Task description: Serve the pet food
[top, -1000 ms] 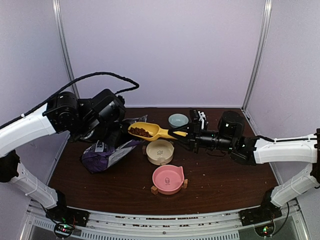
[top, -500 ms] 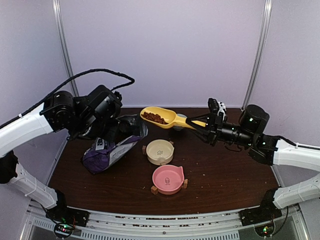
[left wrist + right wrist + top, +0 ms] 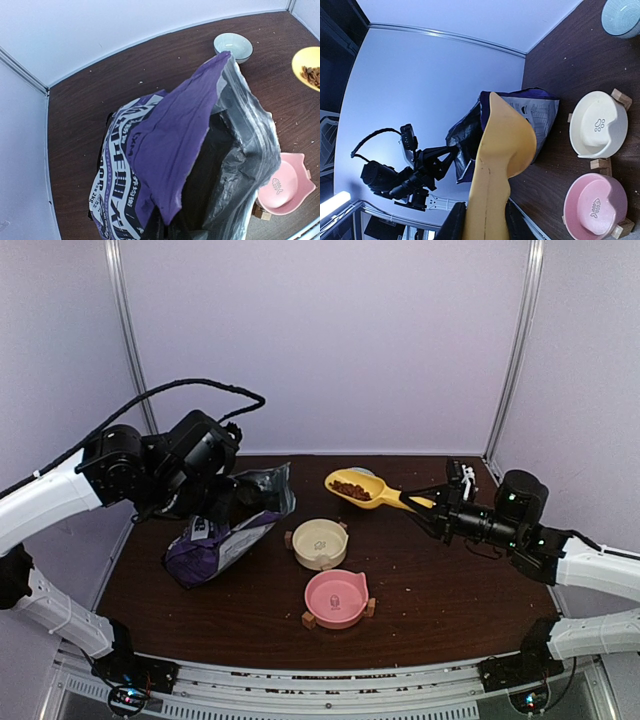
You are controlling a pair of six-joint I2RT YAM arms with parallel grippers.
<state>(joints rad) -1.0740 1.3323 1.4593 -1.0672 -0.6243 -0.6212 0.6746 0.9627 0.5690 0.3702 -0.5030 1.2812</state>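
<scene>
Ahead of right pincer (image 3: 438,504), pet food (image 3: 350,488) in scoop (image 3: 385,498)

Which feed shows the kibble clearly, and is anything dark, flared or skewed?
Top external: evenly lit, sharp, pet food visible in the yellow scoop. Left wrist: bag fills the frame, its mouth black shadow, scoop cropped at the right edge. Right wrist: view rolled sideways, scoop seen from underneath, pet food hidden, lamp flaring bottom left.

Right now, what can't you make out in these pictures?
Right wrist view: the pet food, since only the scoop's underside shows.
Left wrist view: the bag's inside, too dark to judge what's left; the scoop is cut by the right edge.
Top view: the blue bowl, mostly behind the scoop.
</scene>
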